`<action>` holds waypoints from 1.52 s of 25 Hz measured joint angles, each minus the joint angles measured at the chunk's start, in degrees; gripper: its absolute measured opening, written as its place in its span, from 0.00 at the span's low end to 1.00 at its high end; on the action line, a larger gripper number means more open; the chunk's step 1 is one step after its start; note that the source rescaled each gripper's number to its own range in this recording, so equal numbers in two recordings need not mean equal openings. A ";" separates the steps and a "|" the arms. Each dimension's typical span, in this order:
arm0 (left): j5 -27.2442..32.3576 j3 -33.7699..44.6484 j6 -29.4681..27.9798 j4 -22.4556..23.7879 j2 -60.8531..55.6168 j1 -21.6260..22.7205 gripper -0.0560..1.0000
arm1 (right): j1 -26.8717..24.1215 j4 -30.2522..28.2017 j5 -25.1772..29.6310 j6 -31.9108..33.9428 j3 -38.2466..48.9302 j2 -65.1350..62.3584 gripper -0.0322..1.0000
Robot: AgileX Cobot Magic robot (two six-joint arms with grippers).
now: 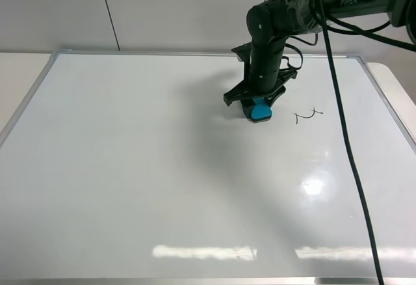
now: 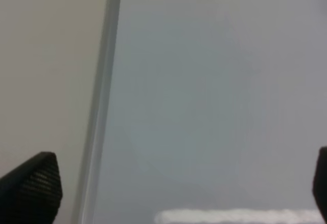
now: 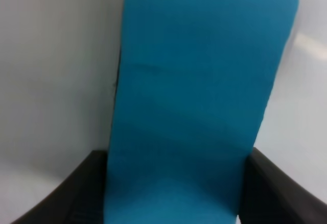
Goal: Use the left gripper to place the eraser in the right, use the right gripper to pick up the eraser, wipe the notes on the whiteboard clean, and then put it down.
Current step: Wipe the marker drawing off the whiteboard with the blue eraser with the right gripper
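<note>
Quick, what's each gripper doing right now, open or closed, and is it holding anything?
Left gripper: open, holding nothing.
Right gripper: closed, holding the eraser.

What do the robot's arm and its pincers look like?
The right arm is thick, black and rounded, with clear plastic wrapped round one part and white letters saying PiPER. Black cables hang from it. The right pincer is black with two fingers. The left pincer shows only black tips with a bumpy pattern.
</note>
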 joint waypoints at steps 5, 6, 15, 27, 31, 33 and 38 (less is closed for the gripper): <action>0.00 0.00 0.00 0.00 0.00 0.00 1.00 | -2.60 -0.05 -5.28 2.50 7.72 -2.79 0.04; 0.00 0.00 0.00 0.00 0.00 0.00 1.00 | -3.53 0.10 -6.58 2.72 9.59 -3.54 0.04; 0.00 0.00 0.00 0.00 0.00 0.00 1.00 | -18.58 0.94 -12.64 3.58 17.61 -7.61 0.04; 0.00 0.00 0.00 0.00 0.00 0.00 1.00 | -24.58 3.31 -12.32 0.03 18.02 -8.44 0.03; 0.00 0.00 0.00 0.00 0.00 0.00 1.00 | -18.21 3.10 -12.22 0.34 18.19 -8.51 0.03; 0.00 0.00 0.00 0.00 0.00 0.00 1.00 | -11.29 2.57 -13.20 3.77 17.68 -8.32 0.03; 0.00 0.00 0.00 0.00 0.00 0.00 1.00 | -3.65 1.45 -11.09 7.90 10.06 -4.63 0.03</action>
